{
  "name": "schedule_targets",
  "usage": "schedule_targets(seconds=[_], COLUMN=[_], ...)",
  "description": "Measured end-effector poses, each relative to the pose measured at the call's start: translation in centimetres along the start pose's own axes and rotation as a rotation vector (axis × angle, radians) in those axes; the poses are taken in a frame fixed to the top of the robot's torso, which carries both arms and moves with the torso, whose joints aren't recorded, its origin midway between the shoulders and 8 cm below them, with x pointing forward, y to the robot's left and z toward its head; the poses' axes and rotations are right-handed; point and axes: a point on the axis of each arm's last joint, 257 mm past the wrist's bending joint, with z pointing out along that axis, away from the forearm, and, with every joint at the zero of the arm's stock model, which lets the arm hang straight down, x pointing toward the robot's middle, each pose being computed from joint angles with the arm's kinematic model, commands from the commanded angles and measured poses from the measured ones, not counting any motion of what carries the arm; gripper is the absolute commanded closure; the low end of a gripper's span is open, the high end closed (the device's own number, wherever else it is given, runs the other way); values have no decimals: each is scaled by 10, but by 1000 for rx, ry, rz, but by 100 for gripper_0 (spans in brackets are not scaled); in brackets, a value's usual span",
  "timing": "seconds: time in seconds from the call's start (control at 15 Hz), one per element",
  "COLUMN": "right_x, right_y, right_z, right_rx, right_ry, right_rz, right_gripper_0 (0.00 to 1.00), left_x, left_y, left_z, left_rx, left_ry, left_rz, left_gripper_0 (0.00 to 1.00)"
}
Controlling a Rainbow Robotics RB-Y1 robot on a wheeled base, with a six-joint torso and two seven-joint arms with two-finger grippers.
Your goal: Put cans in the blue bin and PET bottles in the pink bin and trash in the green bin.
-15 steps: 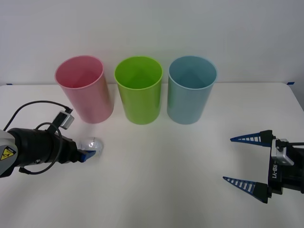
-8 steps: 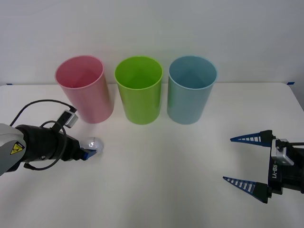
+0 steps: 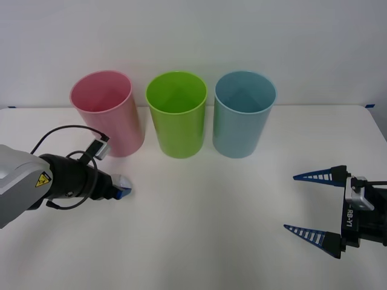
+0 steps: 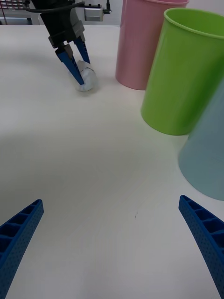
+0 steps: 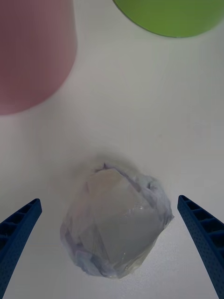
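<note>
Crinkled plastic trash (image 5: 116,224) on table, between spread left end effector (image 5: 112,243) fingers

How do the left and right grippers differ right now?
The left gripper is low over the table with open fingers either side of the trash, in front of the pink bin; the right gripper holds nothing, far from the bins. Both are open.

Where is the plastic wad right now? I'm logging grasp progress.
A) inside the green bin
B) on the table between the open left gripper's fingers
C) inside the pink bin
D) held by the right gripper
B: the plastic wad lies on the table between the spread fingers of the left gripper, in front of the pink bin.
</note>
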Motion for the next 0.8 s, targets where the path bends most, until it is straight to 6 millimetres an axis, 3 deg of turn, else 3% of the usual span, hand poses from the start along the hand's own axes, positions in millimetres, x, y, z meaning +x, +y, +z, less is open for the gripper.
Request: schedule_targets(seconds=[0.8], right_x=[0], right_y=[0], right_z=[0], right_rx=[0], right_ry=[0], right_rz=[0], right_gripper_0=[0], left_x=[9], left_y=[-5], left_z=[11], left_rx=[10], left_ry=[29], left_rz=[-4], left_gripper_0=[0])
